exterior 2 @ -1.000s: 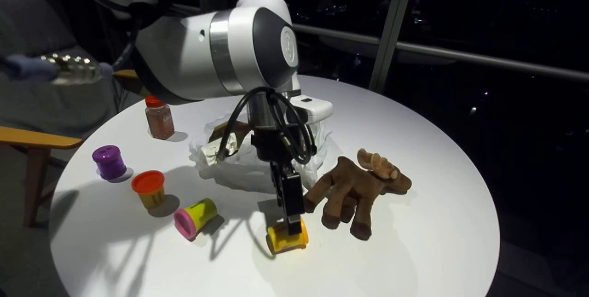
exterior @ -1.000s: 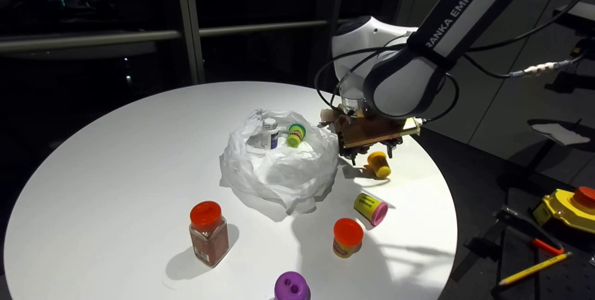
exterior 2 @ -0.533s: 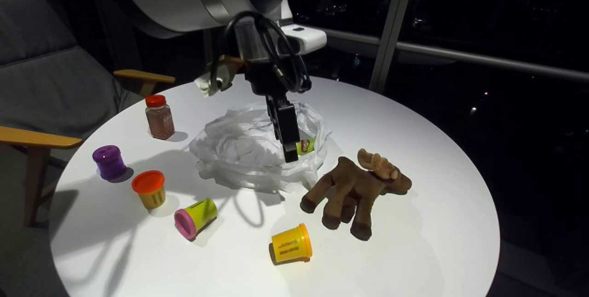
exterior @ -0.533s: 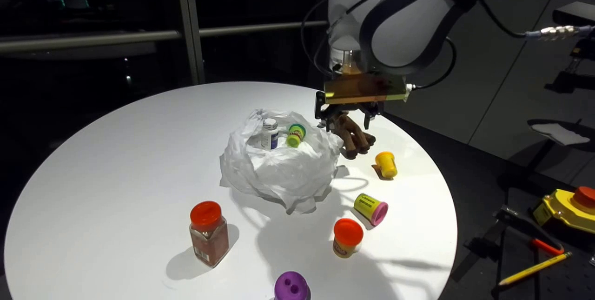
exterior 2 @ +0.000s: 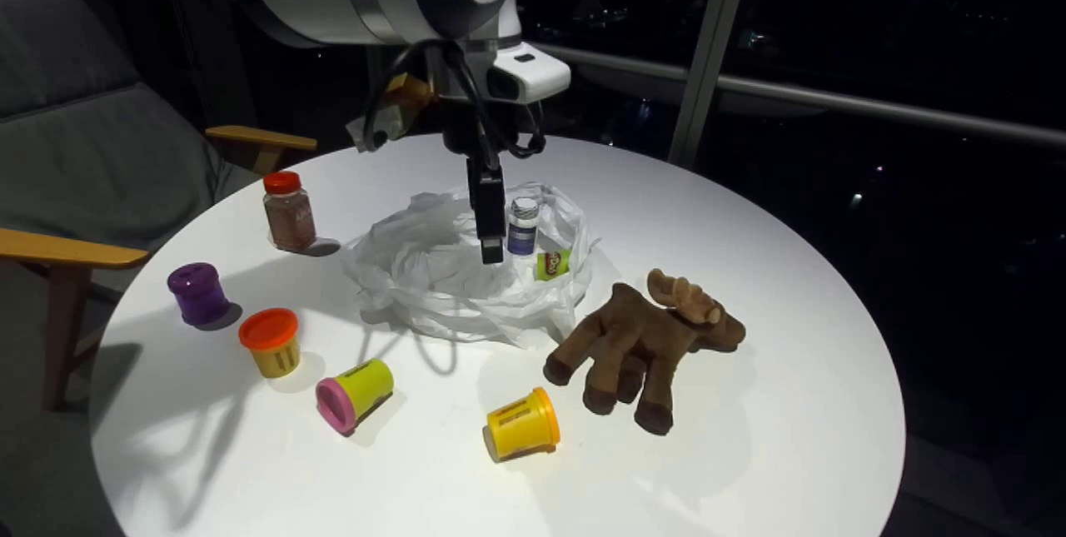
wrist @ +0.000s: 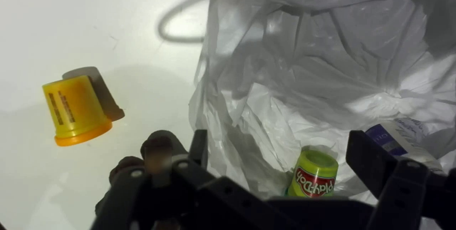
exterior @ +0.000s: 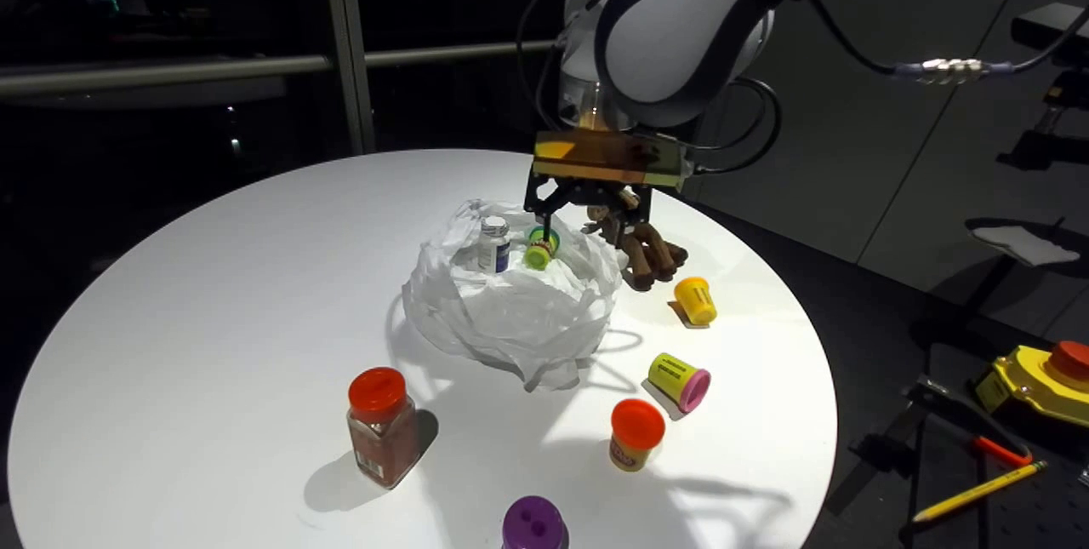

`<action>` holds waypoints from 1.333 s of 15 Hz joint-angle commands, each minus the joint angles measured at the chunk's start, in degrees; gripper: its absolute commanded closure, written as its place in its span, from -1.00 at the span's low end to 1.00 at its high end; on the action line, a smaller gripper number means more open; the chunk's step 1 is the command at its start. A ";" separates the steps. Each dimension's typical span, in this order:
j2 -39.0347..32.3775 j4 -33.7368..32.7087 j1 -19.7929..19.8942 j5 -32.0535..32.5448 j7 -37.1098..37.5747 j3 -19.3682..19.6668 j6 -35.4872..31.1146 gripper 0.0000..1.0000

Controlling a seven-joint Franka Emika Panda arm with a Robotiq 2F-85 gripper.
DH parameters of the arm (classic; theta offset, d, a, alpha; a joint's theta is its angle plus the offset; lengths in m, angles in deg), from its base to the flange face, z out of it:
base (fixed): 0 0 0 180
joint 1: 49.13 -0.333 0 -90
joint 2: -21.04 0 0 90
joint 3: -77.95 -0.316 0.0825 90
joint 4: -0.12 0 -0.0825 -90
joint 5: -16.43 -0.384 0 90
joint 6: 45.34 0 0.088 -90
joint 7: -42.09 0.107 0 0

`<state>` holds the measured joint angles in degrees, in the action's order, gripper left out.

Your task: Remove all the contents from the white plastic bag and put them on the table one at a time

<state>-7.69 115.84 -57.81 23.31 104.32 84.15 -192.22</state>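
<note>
In the crumpled white plastic bag (exterior: 510,332) sit a purple-labelled white bottle (exterior 2: 523,239) and a tilted lime-green tub (wrist: 315,174); the black pincer (exterior: 583,236) hangs above the bag, released, its fingers (wrist: 367,162) spread; just beside the bag lies a brown plush moose (exterior 2: 637,329); near it, an orange-lidded yellow tub (exterior 2: 520,425) and a pink-lidded yellow-green tub (exterior 2: 366,387). Farther from the bag, on the white counter (exterior 2: 749,454), stand a red-lidded yellow tub (exterior 2: 276,356), a red-capped clear jar (exterior: 384,445) and a squat purple tub (exterior 2: 198,297).

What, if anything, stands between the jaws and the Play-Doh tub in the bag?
Nothing visible blocks it: in the wrist view the Play-Doh tub shows between the open jaws. The white bottle beside it, partly hidden by one jaw, might crowd that side.
</note>
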 commanded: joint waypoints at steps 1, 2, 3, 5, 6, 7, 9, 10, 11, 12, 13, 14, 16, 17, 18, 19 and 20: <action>-6.38 -6.71 2.59 -5.27 -1.40 -0.36 -1.82 -1.00; -8.05 -8.19 3.21 -6.73 -1.35 -0.37 -2.45 -1.00; -9.42 -9.47 3.85 -8.15 -1.38 -0.40 -2.93 -1.00; -11.76 -11.81 3.08 -11.10 0.34 -1.27 -3.65 -1.00; -12.79 -12.83 3.28 -12.61 0.06 -1.80 -4.20 -1.00; -13.54 -13.75 3.51 -14.22 -0.47 -2.73 -4.67 -1.00; -15.23 -15.92 2.95 -16.39 -0.37 -3.84 -4.91 -1.00; -15.58 -16.61 2.07 -16.80 0.37 -3.68 -5.07 -1.00; -16.27 -17.49 1.41 -17.05 0.77 -3.50 -5.06 -1.00; -17.20 -18.48 0.34 -16.81 2.01 -2.59 -5.04 -1.00; -17.61 -19.04 -0.15 -16.79 2.83 -2.23 -4.98 -1.00; -17.86 -19.48 -0.49 -16.71 3.70 -1.99 -4.93 -1.00; -18.29 -20.13 -1.17 -16.42 5.13 -1.55 -4.90 -1.00; -18.46 -20.47 -1.59 -16.17 5.83 -1.23 -5.06 -1.00; -18.49 -20.66 -1.86 -15.81 6.08 -0.93 -5.36 -1.00; -18.38 -20.88 -2.64 -15.24 6.70 -0.29 -5.60 -1.00; -18.16 -21.10 -3.48 -14.57 7.20 0.51 -5.57 -1.00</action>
<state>-25.35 96.84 -58.62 7.72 108.97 82.21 -196.66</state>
